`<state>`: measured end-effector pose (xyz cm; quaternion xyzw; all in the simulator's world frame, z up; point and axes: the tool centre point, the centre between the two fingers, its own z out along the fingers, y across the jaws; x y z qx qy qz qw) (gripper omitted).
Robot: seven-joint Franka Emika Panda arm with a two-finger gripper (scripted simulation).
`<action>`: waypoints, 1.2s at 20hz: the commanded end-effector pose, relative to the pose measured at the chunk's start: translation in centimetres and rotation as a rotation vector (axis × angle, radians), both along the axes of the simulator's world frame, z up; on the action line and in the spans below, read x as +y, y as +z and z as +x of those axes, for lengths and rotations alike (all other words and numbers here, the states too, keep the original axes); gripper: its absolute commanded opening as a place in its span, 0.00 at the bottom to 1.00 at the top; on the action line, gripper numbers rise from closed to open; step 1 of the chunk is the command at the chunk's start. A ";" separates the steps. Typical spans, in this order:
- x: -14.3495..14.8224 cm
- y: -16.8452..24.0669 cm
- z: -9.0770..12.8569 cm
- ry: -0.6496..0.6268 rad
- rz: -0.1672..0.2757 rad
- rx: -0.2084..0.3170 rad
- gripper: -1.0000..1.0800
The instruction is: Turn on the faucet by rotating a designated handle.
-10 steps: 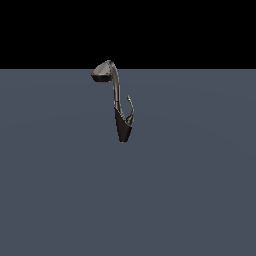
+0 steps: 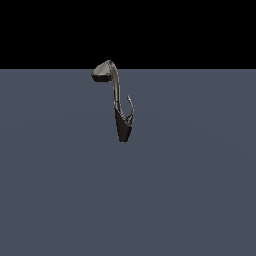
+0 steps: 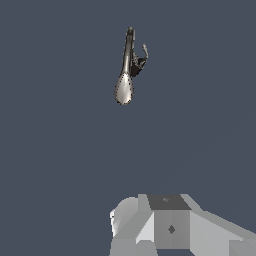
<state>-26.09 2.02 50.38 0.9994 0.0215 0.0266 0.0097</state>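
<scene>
in the wrist view, nearest the camera, only the pale grey blocky body of the gripper [image 3: 170, 227] shows at the edge of the picture. its fingertips are out of the picture, so i cannot tell whether the jaws stand wide, narrow, or closed on anything. nothing is seen held in it. the exterior view does not show the gripper or the arm at all.

ahead of the gripper and well apart from it lies bare, flat, blue-grey ground [image 3: 60, 150], with nothing between the tool and the faucet.

farther out stands the faucet [image 3: 127, 60], seen from above in the wrist view: its wide, flat spout head is the part closest to the gripper, and the slim neck runs away from it toward the base. in the exterior view the faucet [image 2: 119, 107] rises from a dark tapered base, its neck curving up and over to the head at the exterior view's left.

the handle [image 3: 144, 51] branches from the base on the far side of the spout head, off to one side of the neck. in the exterior view the handle [image 2: 131, 107] is a thin pointed hook curving upward just beside the neck, on the exterior view's right, its tip free and apart from the neck. the gripper touches neither.
</scene>
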 end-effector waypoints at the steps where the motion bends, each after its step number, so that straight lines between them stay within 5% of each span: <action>1: 0.2 0.2 0.0 0.012 -0.002 -0.007 0.00; 12: 0.7 -0.2 1.8 -0.046 0.042 0.014 0.00; 24: 2.1 -2.4 8.9 -0.264 0.196 0.096 0.00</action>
